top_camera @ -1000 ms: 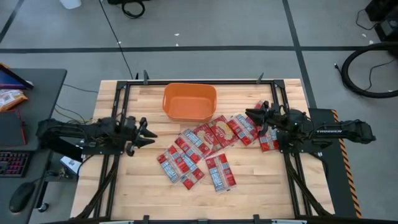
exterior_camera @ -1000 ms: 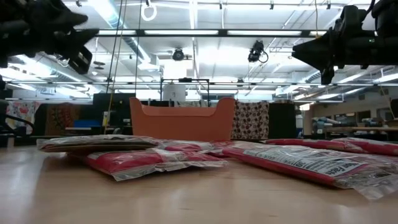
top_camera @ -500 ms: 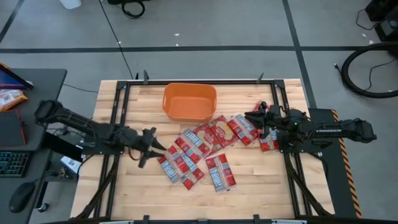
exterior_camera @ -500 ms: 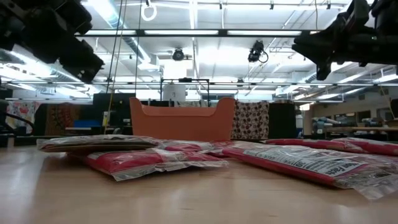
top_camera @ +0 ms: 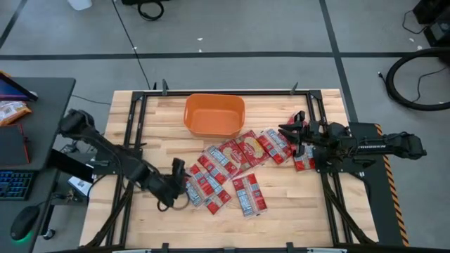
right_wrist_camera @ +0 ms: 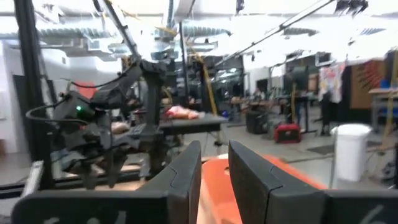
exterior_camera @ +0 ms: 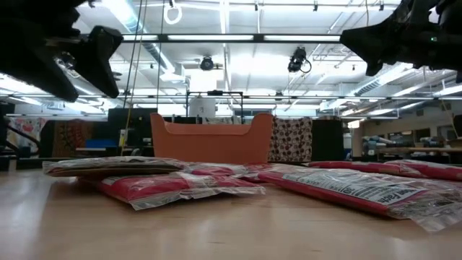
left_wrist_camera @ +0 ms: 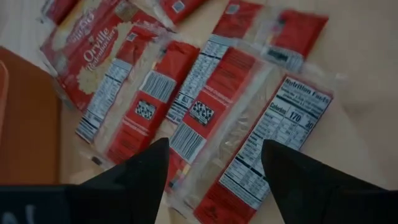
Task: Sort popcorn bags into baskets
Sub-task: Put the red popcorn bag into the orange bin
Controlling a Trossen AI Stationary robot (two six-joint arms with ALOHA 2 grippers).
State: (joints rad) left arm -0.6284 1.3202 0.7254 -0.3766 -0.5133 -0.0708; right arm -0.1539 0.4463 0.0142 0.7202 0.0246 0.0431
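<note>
Several red popcorn bags (top_camera: 232,165) lie flat in a loose, overlapping row across the middle of the wooden table. The orange basket (top_camera: 214,114) stands behind them near the far edge. My left gripper (top_camera: 177,184) hovers open at the row's left end, its fingers (left_wrist_camera: 149,165) spread above the bags (left_wrist_camera: 249,143) there, touching none. My right gripper (top_camera: 285,131) hangs over the bags at the row's right end, level and facing the basket (right_wrist_camera: 292,183). Its fingers stand a narrow gap apart with nothing between them.
Black frame rails (top_camera: 133,133) run along the table's left and right sides under the arms. Bare wood (top_camera: 295,211) lies near the front edge. A desk with a keyboard (top_camera: 14,184) stands off the table's left side.
My left gripper has swung from the table's left side toward the near edge and right, dropping to the left end of the bag row, and its fingers now stand wider apart. The bags have stayed put, and my right gripper has risen slightly and tilted up.
</note>
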